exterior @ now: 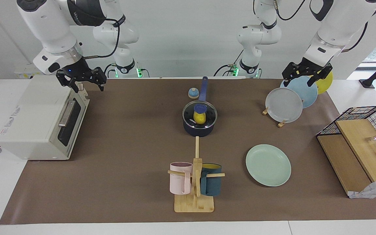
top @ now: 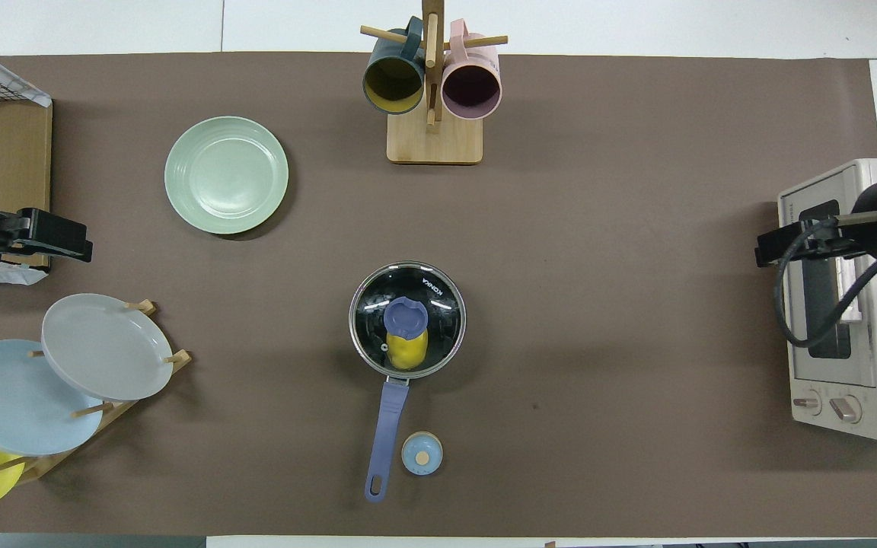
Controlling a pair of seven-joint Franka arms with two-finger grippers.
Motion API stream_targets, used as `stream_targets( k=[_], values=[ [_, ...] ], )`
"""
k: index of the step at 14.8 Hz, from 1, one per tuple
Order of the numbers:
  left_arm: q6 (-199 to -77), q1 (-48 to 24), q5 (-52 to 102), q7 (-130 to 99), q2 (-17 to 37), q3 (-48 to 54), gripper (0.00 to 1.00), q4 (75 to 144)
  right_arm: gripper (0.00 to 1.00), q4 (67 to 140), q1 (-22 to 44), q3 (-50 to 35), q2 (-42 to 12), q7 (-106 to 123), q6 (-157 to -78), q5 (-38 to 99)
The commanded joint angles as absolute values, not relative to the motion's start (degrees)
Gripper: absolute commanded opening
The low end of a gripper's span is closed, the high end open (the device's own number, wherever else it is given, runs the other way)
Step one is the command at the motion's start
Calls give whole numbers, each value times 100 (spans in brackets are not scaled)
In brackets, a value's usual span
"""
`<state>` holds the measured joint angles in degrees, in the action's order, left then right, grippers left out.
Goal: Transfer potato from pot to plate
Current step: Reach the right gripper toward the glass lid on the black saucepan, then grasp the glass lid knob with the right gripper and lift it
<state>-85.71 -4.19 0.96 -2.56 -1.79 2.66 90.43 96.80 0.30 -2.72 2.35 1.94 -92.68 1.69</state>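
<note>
The navy pot [exterior: 198, 130] stands mid-table, its long blue handle [top: 385, 434] pointing toward the robots. A glass lid [exterior: 208, 112] with a blue knob [top: 406, 317] sits on it. The yellow potato [exterior: 200, 119] lies inside under the lid and also shows in the overhead view [top: 406, 352]. The mint-green plate [exterior: 268, 165] lies bare, farther from the robots, toward the left arm's end; it also shows in the overhead view [top: 226, 174]. My right gripper [exterior: 86, 85] is open and empty over the toaster oven's edge. My left gripper [exterior: 299, 81] is open and empty over the plate rack, waiting.
A toaster oven [exterior: 41, 117] stands at the right arm's end. A wooden mug rack [exterior: 196, 182] with a pink and a teal mug stands farther out than the pot. A rack of grey, blue and yellow plates [exterior: 284, 104], a small blue bell-like thing [exterior: 193, 93], and a wire basket with boards [exterior: 364, 130] are also here.
</note>
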Motion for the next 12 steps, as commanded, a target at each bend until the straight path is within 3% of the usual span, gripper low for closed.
stream_targets(
  k=[1, 5, 12],
  values=[
    [-8561, -448, 70, -229, -237, 211, 100, 9114, 100, 9346, 691, -281, -7, -111, -9361, 325],
    [-8561, -448, 70, -229, -237, 211, 100, 9114, 100, 7947, 1974, -290, -1245, -1914, -9043, 299],
    [-8569, -448, 70, -229, -237, 211, 100, 9114, 100, 7928, 3733, -290, -2187, -3655, -10213, -59]
  ],
)
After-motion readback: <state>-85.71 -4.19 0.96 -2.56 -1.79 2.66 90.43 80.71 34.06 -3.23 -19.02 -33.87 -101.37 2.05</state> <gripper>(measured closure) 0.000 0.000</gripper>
